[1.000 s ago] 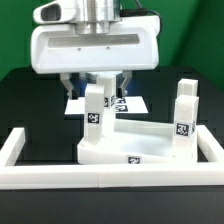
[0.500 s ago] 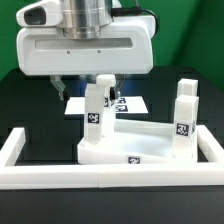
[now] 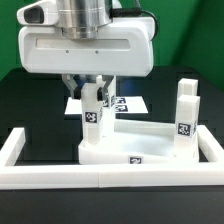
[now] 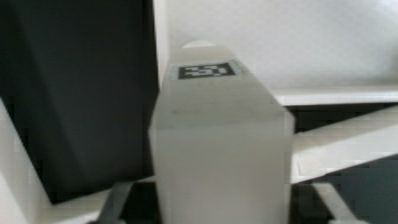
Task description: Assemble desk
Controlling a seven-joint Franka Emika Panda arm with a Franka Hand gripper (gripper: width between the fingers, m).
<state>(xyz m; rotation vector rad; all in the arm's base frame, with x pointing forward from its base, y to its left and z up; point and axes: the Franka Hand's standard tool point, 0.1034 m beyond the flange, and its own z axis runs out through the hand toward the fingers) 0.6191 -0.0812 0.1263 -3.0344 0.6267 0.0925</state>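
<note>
The desk's white tabletop [image 3: 140,142] lies flat inside the border wall. One short square leg [image 3: 93,118] stands upright at its corner on the exterior view's left, with a tag on its side. My gripper [image 3: 92,88] has come down over this leg's top, and its dark fingers [image 3: 76,88] press in on both sides of it. In the wrist view the leg [image 4: 222,130] fills the space between the fingers [image 4: 121,205] of the gripper [image 4: 222,208]. A second leg [image 3: 184,110] stands upright at the corner on the exterior view's right.
A long low white border wall [image 3: 20,150] runs round the front and sides of the work area. The marker board [image 3: 137,103] lies flat on the black table behind the tabletop, partly hidden by the gripper and leg.
The fingers stood wide apart beside the left leg before. They have now closed in against it. The gripper body has stayed at about the same place.
</note>
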